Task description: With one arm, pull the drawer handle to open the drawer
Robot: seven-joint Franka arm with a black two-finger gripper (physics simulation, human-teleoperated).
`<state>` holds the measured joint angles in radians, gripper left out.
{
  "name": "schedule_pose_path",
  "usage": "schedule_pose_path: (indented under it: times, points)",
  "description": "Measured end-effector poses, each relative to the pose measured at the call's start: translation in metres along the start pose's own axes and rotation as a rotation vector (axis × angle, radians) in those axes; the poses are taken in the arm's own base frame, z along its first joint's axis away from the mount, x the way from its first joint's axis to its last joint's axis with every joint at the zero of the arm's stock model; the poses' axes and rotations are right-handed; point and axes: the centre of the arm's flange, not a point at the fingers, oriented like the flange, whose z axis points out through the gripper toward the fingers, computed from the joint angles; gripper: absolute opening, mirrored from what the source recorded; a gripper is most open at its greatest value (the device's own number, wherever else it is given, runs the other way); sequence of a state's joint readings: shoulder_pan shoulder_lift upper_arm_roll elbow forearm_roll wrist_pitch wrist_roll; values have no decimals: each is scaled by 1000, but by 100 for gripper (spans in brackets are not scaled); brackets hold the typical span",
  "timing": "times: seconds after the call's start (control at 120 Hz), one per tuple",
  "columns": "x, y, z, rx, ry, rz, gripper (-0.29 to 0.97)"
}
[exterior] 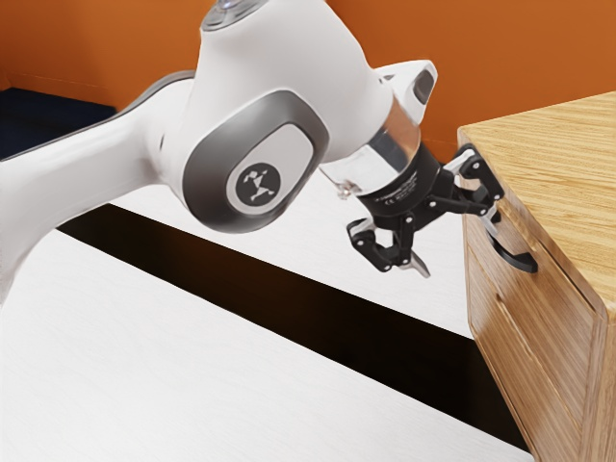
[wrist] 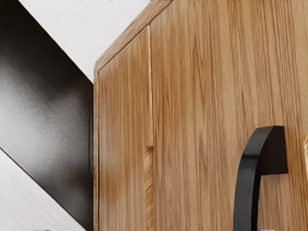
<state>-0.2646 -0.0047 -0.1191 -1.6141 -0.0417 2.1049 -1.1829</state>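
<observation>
A wooden cabinet (exterior: 558, 164) stands at the exterior view's right. Its top drawer front (exterior: 539, 294) carries a curved black handle (exterior: 513, 252) and sits flush with the cabinet face. My black gripper (exterior: 459, 239) hangs open around the handle. One fingertip is close to the cabinet's upper front corner, the other lower down and away from the wood. The handle's bar is between the fingers. In the wrist view the handle (wrist: 251, 178) arches over the oak drawer front (wrist: 207, 96), close under my hand.
A lower drawer front (exterior: 529, 375) lies beneath the top one. The white floor (exterior: 173, 366) has a wide black stripe (exterior: 318, 308) running toward the cabinet's base. An orange wall (exterior: 520, 48) stands behind.
</observation>
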Motion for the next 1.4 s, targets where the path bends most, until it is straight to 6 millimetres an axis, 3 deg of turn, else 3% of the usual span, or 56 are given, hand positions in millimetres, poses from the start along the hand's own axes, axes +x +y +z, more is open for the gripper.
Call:
schedule_pose_path:
  times: [0.275,0.558,1.042,1.4]
  points:
    - [5,1,-2,-24,8,-14,52]
    - [8,3,10,-32,7,-22,51]
    - [-15,6,10,18,-22,14,44]
    - [-12,-6,5,96,-35,18,44]
